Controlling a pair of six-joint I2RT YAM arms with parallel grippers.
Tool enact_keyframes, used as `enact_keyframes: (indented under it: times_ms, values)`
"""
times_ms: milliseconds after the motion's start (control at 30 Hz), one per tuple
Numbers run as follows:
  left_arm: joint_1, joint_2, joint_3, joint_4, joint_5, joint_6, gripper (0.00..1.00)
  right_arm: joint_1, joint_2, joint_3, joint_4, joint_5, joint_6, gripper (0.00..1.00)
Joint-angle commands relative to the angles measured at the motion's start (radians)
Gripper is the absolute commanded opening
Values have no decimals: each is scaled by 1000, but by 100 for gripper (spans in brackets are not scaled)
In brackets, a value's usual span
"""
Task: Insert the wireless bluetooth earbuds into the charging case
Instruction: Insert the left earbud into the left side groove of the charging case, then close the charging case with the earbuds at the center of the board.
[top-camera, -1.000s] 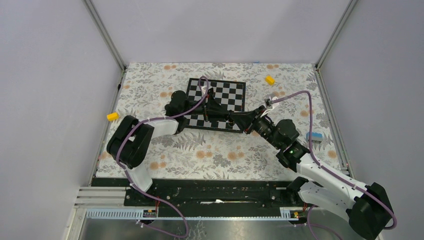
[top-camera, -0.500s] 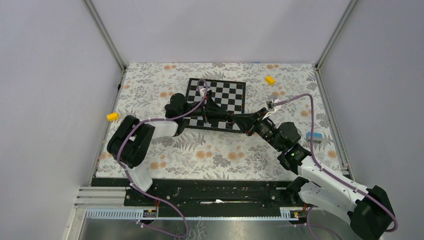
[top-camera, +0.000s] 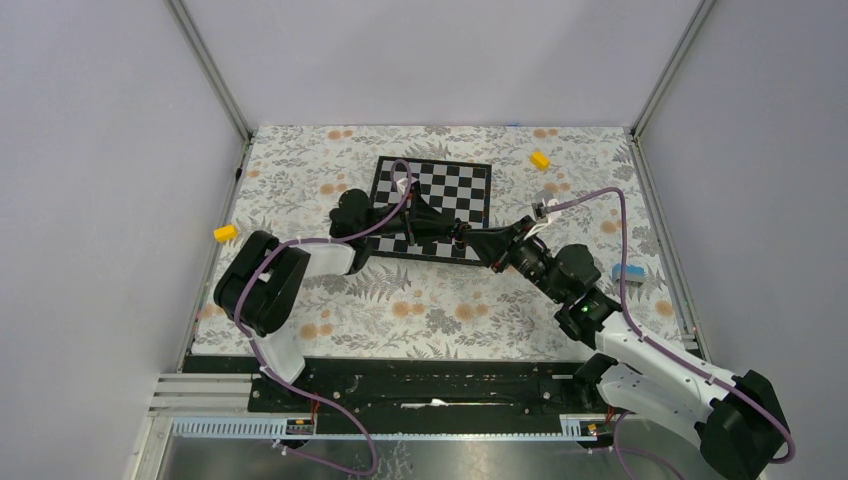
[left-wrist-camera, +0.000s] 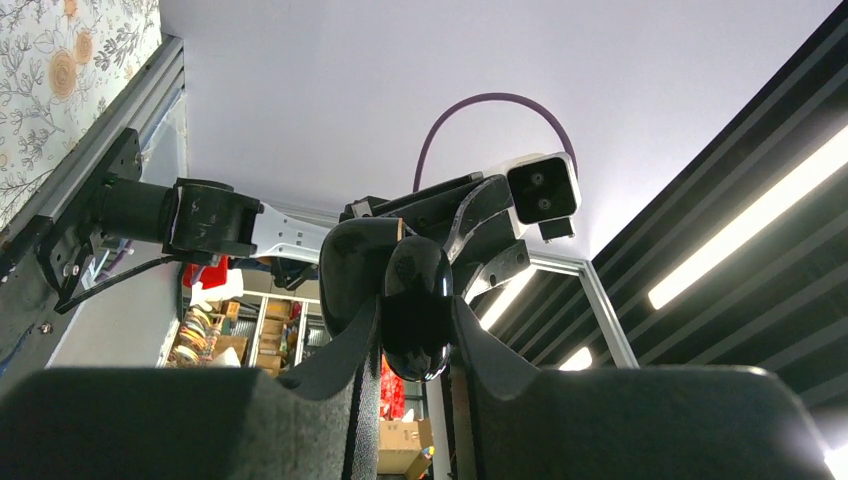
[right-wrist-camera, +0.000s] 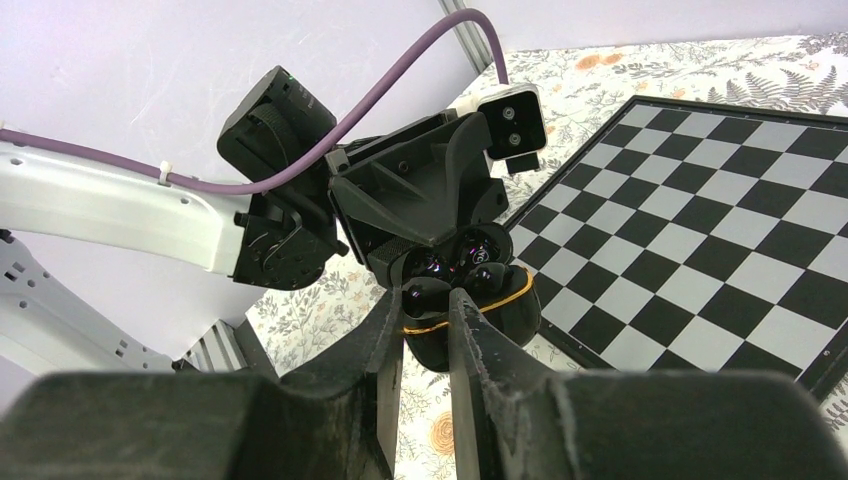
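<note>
My left gripper (top-camera: 457, 233) is shut on the charging case (left-wrist-camera: 418, 300), a glossy black pebble, and holds it above the front edge of the chessboard. In the right wrist view the case (right-wrist-camera: 503, 318) is open towards me, with an orange rim, and glossy black earbuds (right-wrist-camera: 487, 247) sit inside it. My right gripper (top-camera: 491, 246) meets the left one head on. Its fingers (right-wrist-camera: 383, 322) are shut on one earbud (right-wrist-camera: 425, 294) at the case's near rim. I cannot tell whether that bud is seated.
The chessboard (top-camera: 445, 188) lies at the middle back of the floral mat. Yellow blocks sit at the back right (top-camera: 540, 159) and the left edge (top-camera: 226, 233). A blue-and-grey block (top-camera: 628, 271) lies at the right. Purple cables arch over both arms.
My right gripper has barely moved and still meets the left gripper. The left gripper with the case has hardly moved.
</note>
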Motion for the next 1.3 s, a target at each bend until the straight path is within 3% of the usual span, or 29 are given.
enact_keyframes:
  times_ms: [0, 767, 1067, 1267]
  values:
    - [9, 0, 5, 104, -27, -23, 0, 7, 10, 6, 21, -13, -1, 17]
    - [24, -48, 63, -63, 2, 113, 0, 7, 85, 124, -184, -47, -62, 16]
    - [39, -49, 51, -38, 0, 87, 0, 6, 39, 103, -198, -48, -104, 16]
    - [40, -46, 54, -43, -2, 90, 0, 7, 50, 112, -198, -82, -98, 27]
